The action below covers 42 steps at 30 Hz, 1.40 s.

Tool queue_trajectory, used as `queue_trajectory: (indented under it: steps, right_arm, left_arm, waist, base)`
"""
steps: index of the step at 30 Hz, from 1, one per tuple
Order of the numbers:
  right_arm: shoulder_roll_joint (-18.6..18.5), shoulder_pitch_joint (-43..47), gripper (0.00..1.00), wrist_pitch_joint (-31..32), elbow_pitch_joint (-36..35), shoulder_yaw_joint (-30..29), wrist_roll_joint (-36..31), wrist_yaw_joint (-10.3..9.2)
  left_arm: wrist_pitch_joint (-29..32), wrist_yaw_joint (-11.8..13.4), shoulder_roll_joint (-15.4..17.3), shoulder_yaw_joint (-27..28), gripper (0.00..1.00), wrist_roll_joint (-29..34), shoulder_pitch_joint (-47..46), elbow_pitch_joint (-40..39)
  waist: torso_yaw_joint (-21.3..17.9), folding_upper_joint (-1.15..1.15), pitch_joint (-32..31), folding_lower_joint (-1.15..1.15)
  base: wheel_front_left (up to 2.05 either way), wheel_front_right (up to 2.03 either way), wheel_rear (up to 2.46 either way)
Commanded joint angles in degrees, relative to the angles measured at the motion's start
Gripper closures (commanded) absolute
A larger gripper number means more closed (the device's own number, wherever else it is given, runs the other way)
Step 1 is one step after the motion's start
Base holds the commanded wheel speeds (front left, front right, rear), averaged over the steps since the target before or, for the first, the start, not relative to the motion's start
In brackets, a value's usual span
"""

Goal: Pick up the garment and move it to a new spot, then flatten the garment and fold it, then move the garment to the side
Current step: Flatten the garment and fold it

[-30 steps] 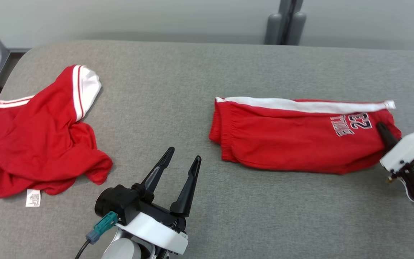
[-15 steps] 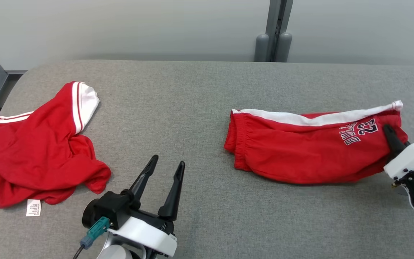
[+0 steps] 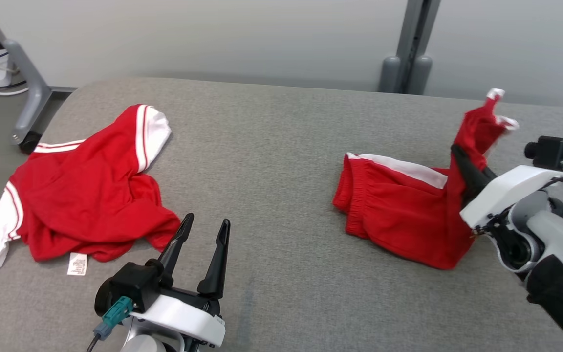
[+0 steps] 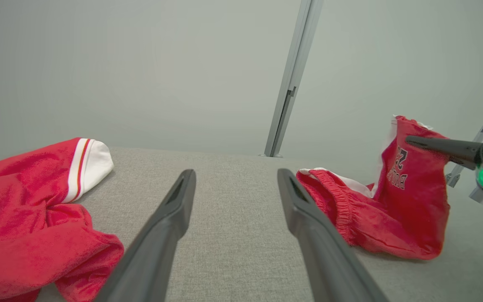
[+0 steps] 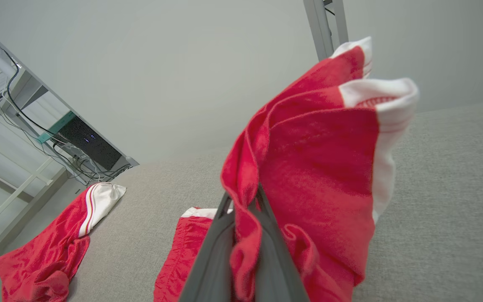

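Vs half a sec ago the shorts (image 3: 399,215) no longer lie flat: right gripper (image 3: 460,154), pinched tight on the cloth, has pulled the hem end up off the table (image 3: 281,137); left gripper (image 3: 206,221) sits w/ fingers (image 3: 217,254) spread. Waistband end (image 3: 355,205) rests on the table's right half pointing left, long axis left-right, bending upward at the grip. Right fingers (image 5: 214,247) mostly in view; print (image 4: 397,167) only partly readable.

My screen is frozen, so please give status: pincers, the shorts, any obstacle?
Left pincer open, empty. Right pincer shut on red shorts, one end raised, waistband end on table. Red jersey at left, apart, not in the way.
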Motion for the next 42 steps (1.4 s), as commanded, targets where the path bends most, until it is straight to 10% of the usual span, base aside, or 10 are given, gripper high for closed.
queue_trajectory:
  steps: [1, 18, 19, 20, 21, 32, 42]
  right_arm:
    - [0.94, -0.38, 1.0, 0.55, 0.8, 0.76, -0.2, 0.09]
    - [10.54, -0.18, 1.0, 3.4, 7.61, 5.53, 0.34, 0.09]
    - [10.8, -0.36, 0.88, 3.44, 7.75, 5.75, 0.39, 0.09]
    - [11.03, -0.46, 0.1, 3.51, 7.6, 5.88, 0.53, 0.09]
    - [11.35, -0.31, 0.0, 3.61, 7.02, 5.94, 0.91, 0.09]
    - [6.17, 2.37, 0.0, -0.92, -3.29, 3.13, 0.48, 0.09]
    - [0.64, 9.84, 0.0, -1.12, -6.51, -16.02, -10.81, 0.09]
  left_arm:
    - [-0.09, -0.19, 0.15, 0.1, 0.0, -0.25, 0.32, 0.11]
    - [-0.09, 0.19, 0.08, -0.52, 0.0, -1.49, -0.36, 0.46]
    - [-0.09, 0.22, 0.09, -0.5, 0.0, -1.57, -0.37, 0.55]
    - [-0.09, 0.28, 0.09, -0.49, 0.0, -1.59, -0.37, 0.64]
    - [-0.09, 0.28, 0.08, -0.46, 0.0, -1.63, -0.38, 0.76]
    - [-0.1, 0.79, 0.09, 0.24, 0.0, -2.23, 1.08, 0.65]
    - [-0.09, 0.55, 0.1, 1.24, 0.0, -1.5, 1.6, -0.03]
  waist:
    - [1.41, 0.0, 0.1, 0.0]
    - [4.9, 0.0, 1.33, 0.0]
    - [4.72, 0.0, 1.35, 0.0]
    - [4.52, 0.0, 1.31, 0.0]
    - [4.26, 0.0, 1.21, 0.0]
    - [0.1, 0.0, -1.61, 0.0]
    - [-2.63, 0.0, -1.9, 0.0]
  base:
    - [0.0, 0.0, 0.0]
    - [0.0, 0.0, 0.0]
    - [0.0, 0.0, 0.0]
    - [0.0, 0.0, 0.0]
    - [0.0, 0.0, 0.0]
    - [0.0, 0.0, 0.0]
    - [0.0, 0.0, 0.0]
